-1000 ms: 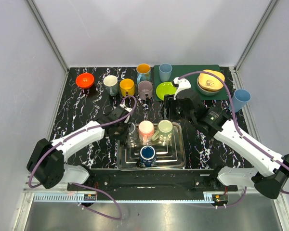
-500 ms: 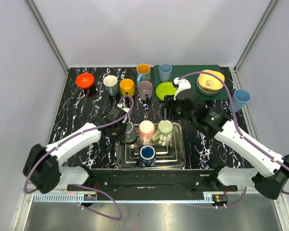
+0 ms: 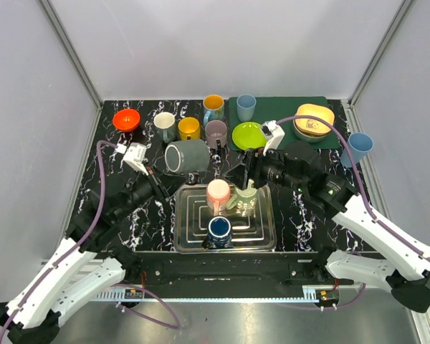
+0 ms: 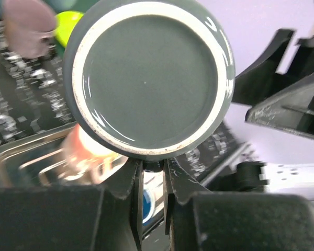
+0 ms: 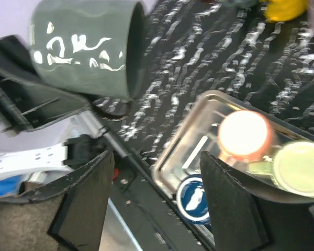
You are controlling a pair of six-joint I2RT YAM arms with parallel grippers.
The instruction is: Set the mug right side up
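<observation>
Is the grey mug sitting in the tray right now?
No, the left gripper holds the mug lifted on its side, clear of the tray.

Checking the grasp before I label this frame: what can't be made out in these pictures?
- Left wrist: the base of the grey mug fills the view, hiding what the left gripper clamps at its lower edge.
- All views: the mug's handle and inside do not show.
- Right wrist: the pink mug and green mug are blurred, and a finger of the open right gripper covers the green one's lower edge.
</observation>
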